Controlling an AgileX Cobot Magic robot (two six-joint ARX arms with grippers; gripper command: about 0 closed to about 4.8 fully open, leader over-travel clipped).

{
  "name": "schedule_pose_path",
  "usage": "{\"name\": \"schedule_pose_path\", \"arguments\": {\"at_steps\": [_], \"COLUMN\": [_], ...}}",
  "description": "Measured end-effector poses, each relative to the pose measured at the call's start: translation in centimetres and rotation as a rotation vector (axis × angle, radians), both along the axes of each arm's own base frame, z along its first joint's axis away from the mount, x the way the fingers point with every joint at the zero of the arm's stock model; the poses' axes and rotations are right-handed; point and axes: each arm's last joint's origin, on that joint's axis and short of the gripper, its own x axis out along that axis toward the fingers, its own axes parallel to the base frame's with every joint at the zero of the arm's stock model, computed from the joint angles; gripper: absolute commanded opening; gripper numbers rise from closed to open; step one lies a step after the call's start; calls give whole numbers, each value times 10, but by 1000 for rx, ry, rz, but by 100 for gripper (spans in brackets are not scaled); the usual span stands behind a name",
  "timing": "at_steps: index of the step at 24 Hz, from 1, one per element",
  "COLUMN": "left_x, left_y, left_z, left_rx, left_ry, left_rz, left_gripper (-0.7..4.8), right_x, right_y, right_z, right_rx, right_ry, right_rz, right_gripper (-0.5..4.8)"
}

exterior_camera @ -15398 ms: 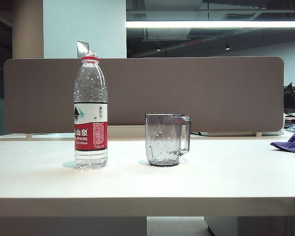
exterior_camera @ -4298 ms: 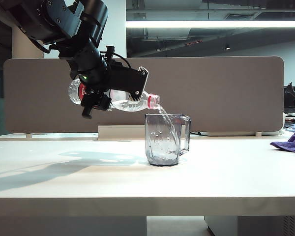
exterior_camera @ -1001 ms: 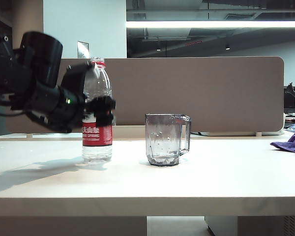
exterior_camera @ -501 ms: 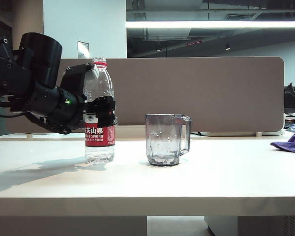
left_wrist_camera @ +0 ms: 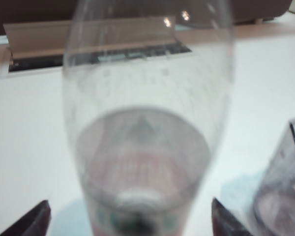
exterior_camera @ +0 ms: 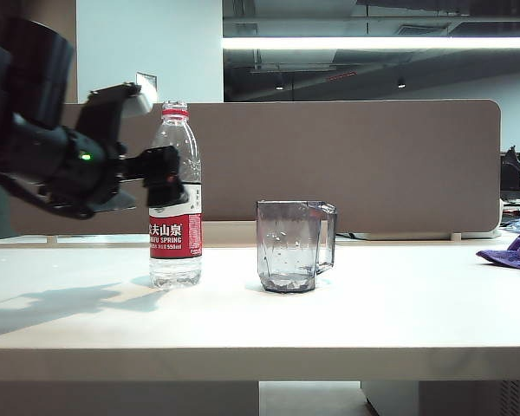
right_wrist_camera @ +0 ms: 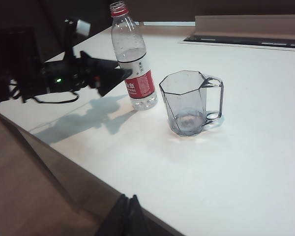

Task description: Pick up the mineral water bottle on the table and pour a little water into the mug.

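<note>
So we're seeing the left gripper [exterior_camera: 165, 178] hanging released beside the upright mineral water bottle [exterior_camera: 175, 199], right gripper [right_wrist_camera: 128, 209] clenched empty over the desk's [exterior_camera: 373, 312] front edge.

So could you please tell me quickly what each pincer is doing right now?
Left pincer: open beside the mineral water bottle, holding nothing.
Right pincer: shut, empty, away from the mug.

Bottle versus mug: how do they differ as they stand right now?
The bottle is about twice as tall as the mug and narrow-necked; the mug is wide-mouthed. The bottle carries a red-and-white label; the mug is plain grey-tinted with a side handle. The open left gripper sits at the bottle's side; nothing is near the mug. Both are clear plastic, upright on the table.
</note>
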Motion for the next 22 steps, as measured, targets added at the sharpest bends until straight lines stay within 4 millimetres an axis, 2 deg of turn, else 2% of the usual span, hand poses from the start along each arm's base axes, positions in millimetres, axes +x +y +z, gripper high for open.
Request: {"name": "schedule_pose_path", "arguments": {"at_steps": [3,4,5,6,7,8,9,10,12,13,17,22], "left_x": [-30,-39,-51,-60,-69,-74,-83,-88,-103,-113,-146,-173], "left_y": [12,16,21,25,28,31,34,36,42,45,58,69], "left_z": [2,4,9,14,21,26,33,37,43,47,65,65], "left_rx": [-3,-6,-15,-24,-33,-34,-29,-24,-4,-3,-29,-13], "left_ry": [3,-5,-27,-47,-71,-73,-61,-48,12,31,21,73], "left_rz": [0,1,1,0,0,0,1,-1,-19,-41,-60,-61], "left_gripper": [411,382,349,274,233,165,133,74,10,-6,-6,-6], "right_x": [0,0,0,0,0,0,0,0,0,0,0,5], "right_y": [0,0,0,0,0,0,0,0,0,0,0,1], "right_z": [0,0,0,0,0,0,0,0,0,0,0,-5], "right_rx": [0,0,0,0,0,0,0,0,0,0,1,8], "right_ry": [0,0,0,0,0,0,0,0,3,3,3,-21], "right_rz": [0,0,0,0,0,0,0,0,1,1,5,9], "right_gripper": [1,1,0,-1,-1,-1,-1,-1,-1,-1,-2,-2]}}
